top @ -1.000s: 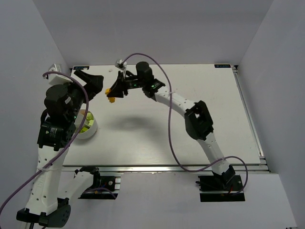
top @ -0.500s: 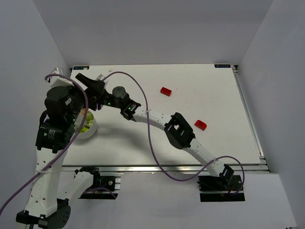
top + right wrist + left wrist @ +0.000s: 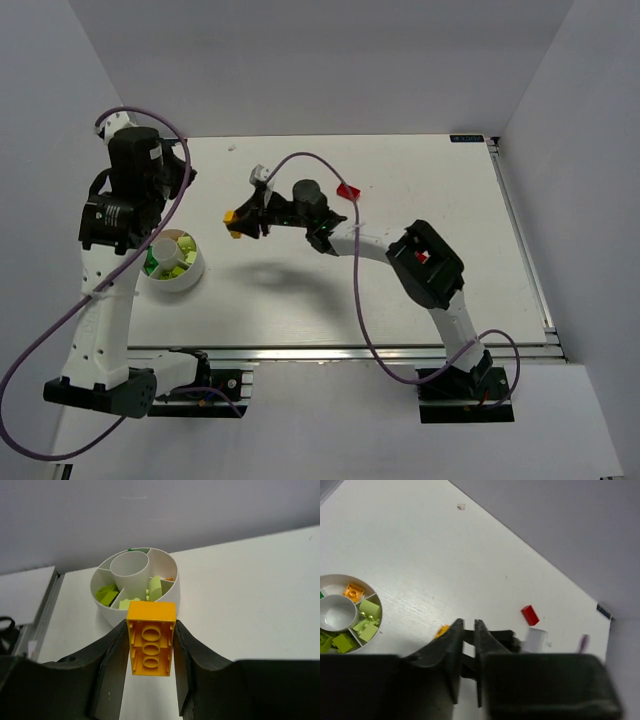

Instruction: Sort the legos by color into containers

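My left arm (image 3: 100,330) and right arm (image 3: 365,238) are white tubular links joined by blocky black motor housings. A purple cable (image 3: 357,290) trails loosely along each. Black bases (image 3: 455,385) sit at the tabletop's (image 3: 300,300) near edge. My left end effector (image 3: 468,645) and right end effector (image 3: 150,645) have matte black fingers.

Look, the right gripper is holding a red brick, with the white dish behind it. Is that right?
Not quite: the brick in the right gripper is yellow, not red. The right wrist view shows it pinched there, with the white dish behind it.
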Tool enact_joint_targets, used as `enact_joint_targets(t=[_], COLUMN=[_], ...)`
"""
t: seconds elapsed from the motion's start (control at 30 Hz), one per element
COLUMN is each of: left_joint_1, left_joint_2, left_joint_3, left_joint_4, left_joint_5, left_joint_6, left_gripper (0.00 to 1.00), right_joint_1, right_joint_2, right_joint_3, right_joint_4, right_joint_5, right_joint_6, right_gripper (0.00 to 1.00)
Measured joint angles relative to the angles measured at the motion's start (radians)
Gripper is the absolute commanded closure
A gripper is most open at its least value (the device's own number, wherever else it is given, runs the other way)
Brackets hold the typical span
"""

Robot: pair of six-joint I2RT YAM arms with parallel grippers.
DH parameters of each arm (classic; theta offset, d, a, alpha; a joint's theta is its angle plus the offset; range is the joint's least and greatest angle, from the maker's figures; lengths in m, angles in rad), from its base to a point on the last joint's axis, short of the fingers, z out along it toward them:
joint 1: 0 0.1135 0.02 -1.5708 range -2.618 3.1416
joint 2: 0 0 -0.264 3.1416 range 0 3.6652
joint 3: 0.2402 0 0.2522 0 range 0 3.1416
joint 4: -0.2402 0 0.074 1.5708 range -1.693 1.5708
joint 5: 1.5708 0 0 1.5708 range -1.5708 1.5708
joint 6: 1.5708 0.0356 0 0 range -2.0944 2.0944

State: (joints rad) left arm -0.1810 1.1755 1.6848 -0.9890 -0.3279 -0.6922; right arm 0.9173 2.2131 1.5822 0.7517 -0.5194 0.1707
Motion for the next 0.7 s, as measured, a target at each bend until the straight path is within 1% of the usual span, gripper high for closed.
enact_joint_targets(t=[0.03,0.07,0.1,0.13,0.17,0.2,0.3,0.47,0.57,0.7], left_joint_1=[0.003,0.008,0.011,0.013,0.015,0.016,0.016,0.016,0.016,0.016], left_joint_2=[0.014,0.026,0.036,0.045,0.051,0.053,0.040,-0.017,-0.053,-0.075], left_joint_3=[0.007,0.008,0.006,-0.001,-0.016,-0.042,-0.137,-0.293,-0.365,-0.419], left_joint_4=[-0.003,-0.005,-0.006,-0.003,0.001,0.014,0.047,0.138,0.201,0.275], left_joint_5=[0.018,0.040,0.068,0.101,0.143,0.183,0.294,0.445,0.523,0.605], left_joint_6=[0.005,0.010,0.021,0.023,0.028,0.032,0.039,0.037,0.019,0.003], left_gripper=[0.64,0.44,0.36,0.30,0.20,0.16,0.13,0.14,0.18,0.23], right_joint_1=[-0.015,-0.028,-0.040,-0.050,-0.057,-0.064,-0.079,-0.094,-0.099,-0.101], right_joint_2=[-0.039,-0.075,-0.111,-0.144,-0.171,-0.198,-0.259,-0.303,-0.307,-0.307], right_joint_3=[-0.042,-0.074,-0.100,-0.123,-0.138,-0.150,-0.173,-0.178,-0.179,-0.179], right_joint_4=[0.016,0.026,0.037,0.045,0.051,0.057,0.059,0.016,-0.021,-0.066], right_joint_5=[-0.030,-0.060,-0.088,-0.120,-0.146,-0.174,-0.245,-0.303,-0.318,-0.321], right_joint_6=[-0.028,-0.051,-0.076,-0.101,-0.119,-0.137,-0.187,-0.243,-0.261,-0.269], right_gripper=[1.00,1.00,1.00,1.00,1.00,1.00,1.00,1.00,1.00,1.00])
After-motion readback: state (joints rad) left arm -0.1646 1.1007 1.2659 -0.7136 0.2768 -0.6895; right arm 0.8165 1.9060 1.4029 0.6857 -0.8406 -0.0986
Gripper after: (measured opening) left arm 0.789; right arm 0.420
